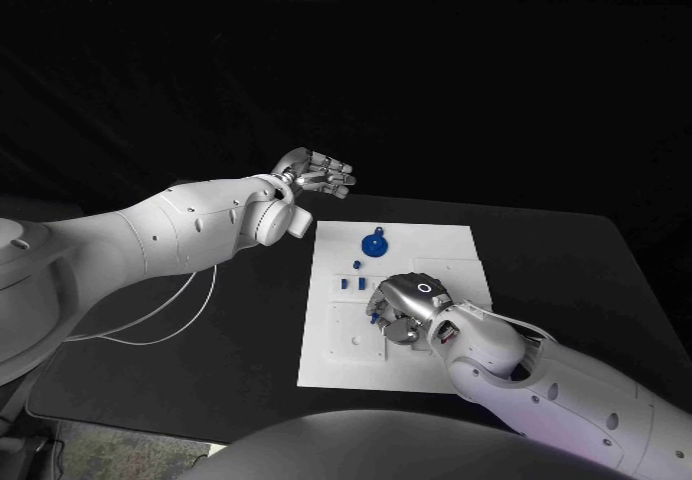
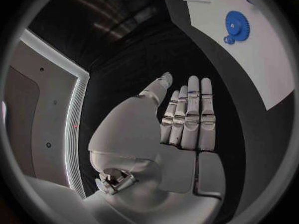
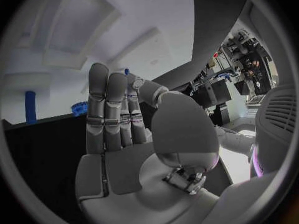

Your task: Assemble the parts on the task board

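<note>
The white task board (image 1: 329, 350) lies mid-table. A blue gear (image 1: 374, 245) (image 2: 236, 24) sits on its far part, with small blue pegs (image 1: 352, 284) standing nearer the middle. My right hand (image 1: 408, 306) (image 3: 118, 119) hovers low over the board's centre. Its thumb meets a fingertip on a small blue part (image 3: 126, 71) (image 1: 374, 316). A blue peg (image 3: 30, 107) and a small blue gear (image 3: 79, 108) stand beyond its fingers. My left hand (image 1: 317, 172) (image 2: 184, 119) is raised off the board's far left corner, fingers straight, palm bare.
The black table (image 1: 216, 340) surrounds the board. A white cable (image 1: 173, 320) loops on the table by my left arm. The board (image 2: 274, 59) has raised white blocks and recesses (image 3: 74, 30).
</note>
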Robot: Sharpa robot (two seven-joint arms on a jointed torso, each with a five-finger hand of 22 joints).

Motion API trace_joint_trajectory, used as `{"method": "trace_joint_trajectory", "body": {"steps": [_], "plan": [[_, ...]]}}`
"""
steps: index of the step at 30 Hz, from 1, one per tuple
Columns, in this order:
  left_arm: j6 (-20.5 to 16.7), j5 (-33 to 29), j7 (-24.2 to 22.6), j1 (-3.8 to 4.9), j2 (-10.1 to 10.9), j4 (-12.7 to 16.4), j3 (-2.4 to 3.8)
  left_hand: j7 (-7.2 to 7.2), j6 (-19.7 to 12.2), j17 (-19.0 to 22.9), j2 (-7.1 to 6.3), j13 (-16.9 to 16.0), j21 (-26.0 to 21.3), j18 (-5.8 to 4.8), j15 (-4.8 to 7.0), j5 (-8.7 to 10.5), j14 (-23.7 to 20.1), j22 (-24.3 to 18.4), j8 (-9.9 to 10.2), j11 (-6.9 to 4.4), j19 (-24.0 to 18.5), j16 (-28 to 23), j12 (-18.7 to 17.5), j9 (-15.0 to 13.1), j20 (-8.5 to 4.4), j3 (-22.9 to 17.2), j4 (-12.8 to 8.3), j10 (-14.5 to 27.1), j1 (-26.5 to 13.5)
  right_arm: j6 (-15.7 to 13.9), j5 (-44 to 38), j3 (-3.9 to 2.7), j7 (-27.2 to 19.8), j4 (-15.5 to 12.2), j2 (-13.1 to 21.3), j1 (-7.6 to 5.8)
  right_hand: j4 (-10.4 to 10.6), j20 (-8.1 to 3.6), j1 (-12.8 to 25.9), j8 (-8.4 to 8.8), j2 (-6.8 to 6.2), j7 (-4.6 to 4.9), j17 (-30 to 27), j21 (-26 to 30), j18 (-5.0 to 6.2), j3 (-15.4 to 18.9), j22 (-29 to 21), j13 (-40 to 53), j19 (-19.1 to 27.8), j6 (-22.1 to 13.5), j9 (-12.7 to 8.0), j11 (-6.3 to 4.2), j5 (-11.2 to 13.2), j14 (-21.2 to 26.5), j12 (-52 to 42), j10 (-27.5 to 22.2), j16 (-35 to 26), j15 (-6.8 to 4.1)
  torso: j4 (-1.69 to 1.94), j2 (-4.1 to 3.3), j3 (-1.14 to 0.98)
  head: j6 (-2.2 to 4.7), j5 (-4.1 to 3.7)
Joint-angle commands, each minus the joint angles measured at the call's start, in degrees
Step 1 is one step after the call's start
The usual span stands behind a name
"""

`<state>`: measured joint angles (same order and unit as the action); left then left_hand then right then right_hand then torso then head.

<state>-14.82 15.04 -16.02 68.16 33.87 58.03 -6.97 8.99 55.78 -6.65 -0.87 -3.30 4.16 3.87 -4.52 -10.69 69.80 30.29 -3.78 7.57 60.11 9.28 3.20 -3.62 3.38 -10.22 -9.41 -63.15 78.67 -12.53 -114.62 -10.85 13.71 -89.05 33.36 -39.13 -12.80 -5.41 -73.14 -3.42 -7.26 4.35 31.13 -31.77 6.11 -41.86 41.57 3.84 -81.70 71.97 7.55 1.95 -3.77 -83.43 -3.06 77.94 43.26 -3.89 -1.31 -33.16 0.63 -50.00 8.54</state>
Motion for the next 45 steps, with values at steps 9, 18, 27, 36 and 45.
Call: {"method": "trace_joint_trajectory", "body": {"steps": [9,18,27,36,45], "plan": [[1.09,-0.40,-0.39,-0.02,-0.10,0.34,0.07,0.18,-0.42,0.06,0.03,-0.07,-0.11,-0.66,-0.20,-0.19,-0.13,-0.05,0.18,0.00,-0.20,0.07,0.24,0.09,0.17,0.14,-0.09,0.45,-0.77,1.08,-3.62,0.20,1.08,0.46,-0.71,0.23,-0.05,-0.10,0.18,-0.24,-0.24,0.00,-0.11,0.68,0.81,-0.45,0.88,-0.06,-0.05,0.43,-0.02,-0.76,0.20,0.02,-0.39,1.24,0.44,-0.27,-0.02,-0.10,-0.01,0.00,-0.04],[1.29,-0.40,-0.28,-0.02,-0.13,0.37,0.07,0.18,-0.42,0.06,0.03,-0.07,-0.11,-0.66,-0.20,-0.19,-0.13,-0.05,0.18,0.00,-0.20,0.07,0.24,0.09,0.17,0.14,-0.09,0.45,-0.77,2.67,-4.19,0.73,1.12,0.85,-0.96,0.28,-0.01,-0.09,0.23,-0.24,-0.26,-0.02,-0.12,0.93,0.82,-0.46,1.38,-0.07,-0.10,0.47,-0.08,-0.78,0.10,0.05,-0.40,1.25,0.51,-0.28,0.00,-0.13,-0.03,0.00,0.08],[1.39,-0.40,-0.20,-0.02,-0.01,0.41,0.07,0.20,-0.50,0.05,0.16,-0.06,-0.10,-0.67,-0.22,-0.15,-0.22,-0.32,0.19,0.02,-0.20,0.10,0.23,0.09,0.19,0.36,-0.36,0.52,-0.76,3.36,-4.64,1.44,1.61,0.88,-0.76,0.29,-0.17,-0.10,0.23,-0.24,-0.18,-0.03,-0.16,1.21,0.81,-0.25,1.83,-0.06,-0.16,0.47,-0.12,-0.78,0.06,0.06,-0.40,1.25,0.53,-0.28,-0.05,-0.15,-0.03,0.00,0.08],[1.41,-0.40,-0.13,-0.01,0.10,0.42,0.07,0.20,-0.50,0.05,0.16,-0.06,-0.10,-0.67,-0.22,-0.15,-0.22,-0.32,0.19,0.02,-0.20,0.10,0.23,0.09,0.19,0.36,-0.36,0.52,-0.76,3.79,-3.97,1.53,1.41,0.91,-0.80,0.29,-0.16,-0.03,0.56,-0.19,-0.45,0.11,-0.27,1.56,0.78,-0.22,2.21,-0.17,0.01,0.18,-0.30,-0.62,-0.59,0.18,-0.37,0.68,0.40,-0.19,-0.04,-0.16,-0.03,0.00,0.09],[1.49,-0.39,0.02,-0.01,0.16,0.32,0.07,0.20,-0.50,0.05,0.16,-0.06,-0.10,-0.67,-0.22,-0.15,-0.22,-0.32,0.19,0.02,-0.20,0.10,0.23,0.09,0.19,0.36,-0.36,0.52,-0.76,-0.36,-0.97,1.54,0.72,0.94,-0.63,0.29,2.38,2.42,1.99,-0.17,-4.46,1.02,-0.91,4.46,2.12,11.19,0.49,-0.47,-0.94,-7.03,-3.77,2.93,-1.81,0.25,-0.33,-13.59,0.49,2.19,-0.06,-0.18,-0.06,0.00,-0.18]]}}
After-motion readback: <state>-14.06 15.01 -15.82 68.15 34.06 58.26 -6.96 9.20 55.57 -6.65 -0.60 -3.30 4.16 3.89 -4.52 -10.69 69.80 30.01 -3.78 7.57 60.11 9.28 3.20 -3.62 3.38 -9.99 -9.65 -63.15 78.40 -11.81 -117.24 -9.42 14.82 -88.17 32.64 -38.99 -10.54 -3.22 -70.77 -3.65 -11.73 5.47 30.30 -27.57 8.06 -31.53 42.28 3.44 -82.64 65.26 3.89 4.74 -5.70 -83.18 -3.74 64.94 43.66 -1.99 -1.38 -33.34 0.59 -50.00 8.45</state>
